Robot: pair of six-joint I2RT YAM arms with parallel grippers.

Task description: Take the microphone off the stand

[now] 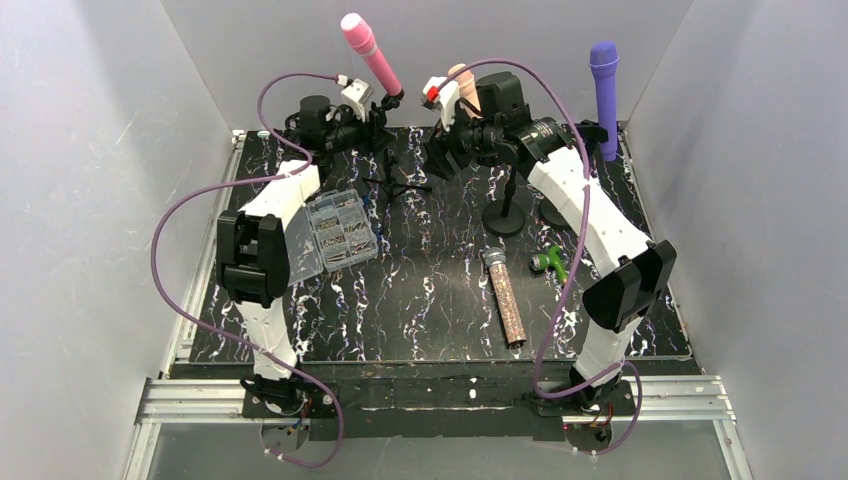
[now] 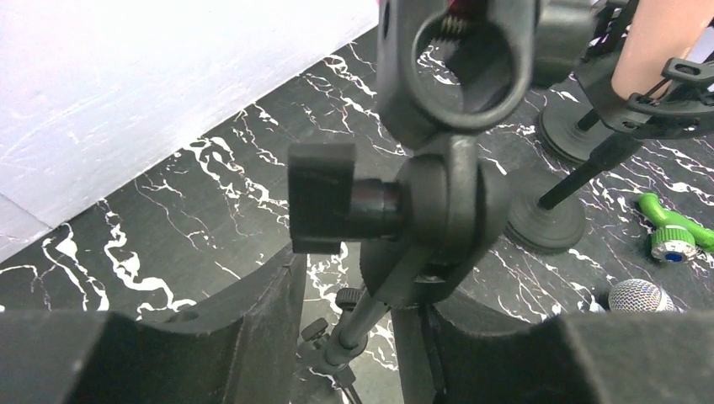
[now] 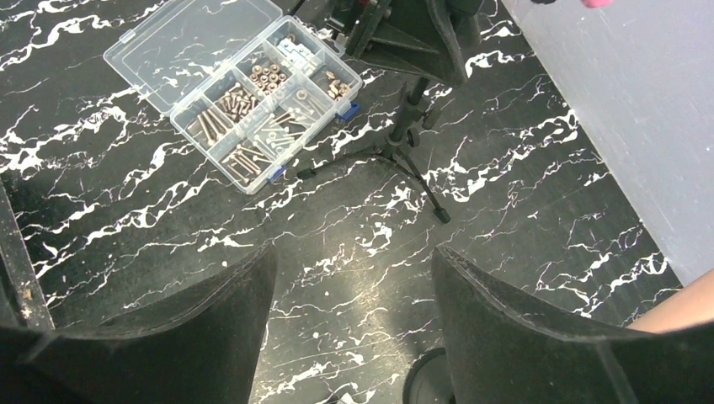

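A pink microphone leans in the clip of a black tripod stand at the back of the table. My left gripper is at that stand just below the clip. In the left wrist view its fingers stand either side of the stand's pole, not touching it, with the clip ring and its knob just above; the gripper is open. My right gripper hovers open and empty to the right of the tripod, over bare table. The tripod shows in its view.
A peach microphone and a purple microphone stand in round-based stands at the back right. A glitter microphone and a green part lie on the table. An open screw box sits by the left arm.
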